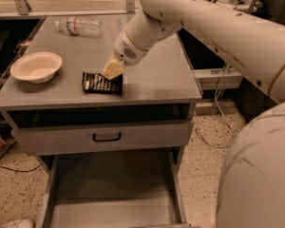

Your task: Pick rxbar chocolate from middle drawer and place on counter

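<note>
In the camera view, a large flat matte grey counter (156, 77) is seen as the top of a grey drawer cabinet. A small flat black rxbar chocolate wrapper with pale lettering (100, 83) is laid on the counter near its front edge, left of the middle. The robot's tan-tipped gripper (113, 70) is reached in from the right on a thick white arm (190, 18) and is set against the far right part of the bar. The gripper is closed.

A shallow cream-coloured round bowl (36, 66) is placed on the left part of the counter, apart from the bar. A clear plastic bottle with a white label (80, 26) is laid on its side at the far left.

Below the counter, a grey drawer front with a black handle (107, 137) is seen closed. Under it, the wide shallow grey metal middle drawer (114, 189) is pulled out towards the near side.
</note>
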Motion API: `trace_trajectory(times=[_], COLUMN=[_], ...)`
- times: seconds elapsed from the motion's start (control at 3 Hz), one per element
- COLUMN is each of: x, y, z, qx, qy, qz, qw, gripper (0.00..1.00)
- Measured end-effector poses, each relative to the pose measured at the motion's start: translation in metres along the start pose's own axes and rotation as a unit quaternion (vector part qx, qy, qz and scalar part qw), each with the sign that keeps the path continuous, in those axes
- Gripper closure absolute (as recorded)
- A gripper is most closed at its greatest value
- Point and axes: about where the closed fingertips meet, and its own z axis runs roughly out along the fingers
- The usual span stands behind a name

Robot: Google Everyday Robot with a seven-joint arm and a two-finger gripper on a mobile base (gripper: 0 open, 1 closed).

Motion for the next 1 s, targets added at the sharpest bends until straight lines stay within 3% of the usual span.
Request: trace_trajectory(times=[1.0], x=[0.0000], y=[0.0000], z=[0.0001], qx=[0.000], qy=[0.000], qz=[0.000], qw=[1.0000], gripper=[0.34])
